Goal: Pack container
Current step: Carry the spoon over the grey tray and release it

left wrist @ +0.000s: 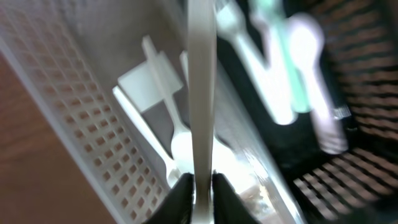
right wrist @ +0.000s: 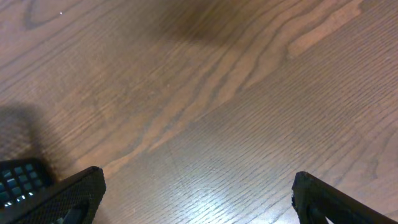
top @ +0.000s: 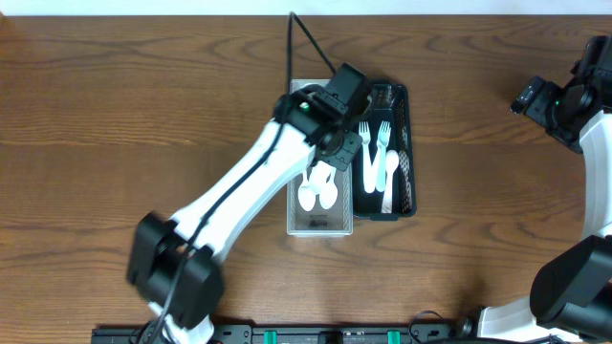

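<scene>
My left jaws are pinched shut on the flat handle of a white utensil (left wrist: 201,93), which runs straight up the middle of the left wrist view; I cannot tell from here whether it is a spoon or a fork. The left gripper (left wrist: 200,185) hangs over the containers with that handle clamped between both fingertips. My right jaws stand wide apart with nothing between them, and the right gripper (right wrist: 199,196) hovers over bare wood.

The wooden table (top: 115,115) fills the overhead view. The left arm (top: 239,191) reaches diagonally from the near edge to the centre, while the right arm (top: 598,143) stays at the far right, well apart from the containers.

Two containers sit side by side, touching, at the table's centre. The white basket (top: 320,229) is on the left and the black basket (top: 409,143) on the right. The held utensil sits above the white basket, close to the wall it shares with the black one.

Three white spoons (top: 308,196) lie in the white basket, bowls toward the near end. White forks (top: 375,153) lie lengthwise in the black basket beside another white piece.
</scene>
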